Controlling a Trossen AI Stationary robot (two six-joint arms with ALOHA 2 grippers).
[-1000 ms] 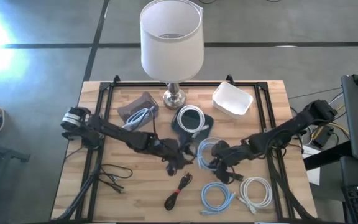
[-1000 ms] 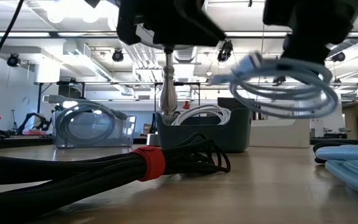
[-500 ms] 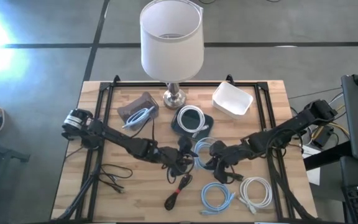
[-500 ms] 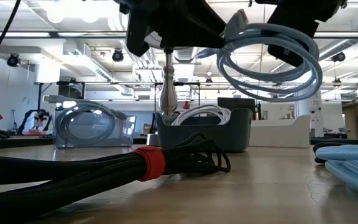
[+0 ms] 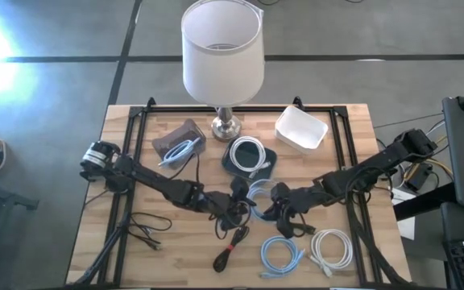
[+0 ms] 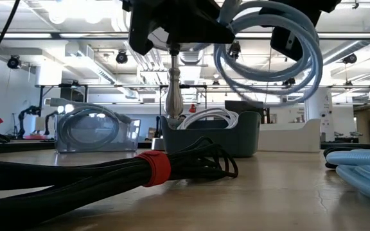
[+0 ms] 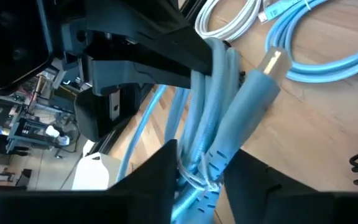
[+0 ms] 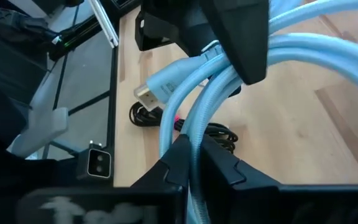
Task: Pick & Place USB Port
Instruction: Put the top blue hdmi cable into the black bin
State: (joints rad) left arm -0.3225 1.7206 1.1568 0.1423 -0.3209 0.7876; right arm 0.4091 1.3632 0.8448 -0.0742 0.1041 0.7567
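The right claw (image 5: 274,208) is clamped on a coil of light blue cable (image 5: 258,196), its fingers (image 8: 185,165) pinched on several strands, and holds the coil lifted off the wooden surface (image 5: 353,153) near its middle. In the low view the coil (image 6: 268,48) hangs well above the boards as an upright loop. The left claw (image 5: 238,209) has met it from the other side: its fingers (image 7: 160,171) sit either side of the bundle where a tie gathers it, but I cannot tell whether they are pressing on it yet. The gold USB plug (image 7: 271,62) pokes out just past that spot.

So the cable lies right between the two claws, touching both, its strands running across the gap from one to the other; neither arm is nearer. This looks like a handover in mid-air. The dark tray (image 5: 230,165) already holding a white cable (image 5: 248,153) sits just behind the claws, near the lamp (image 5: 222,60).
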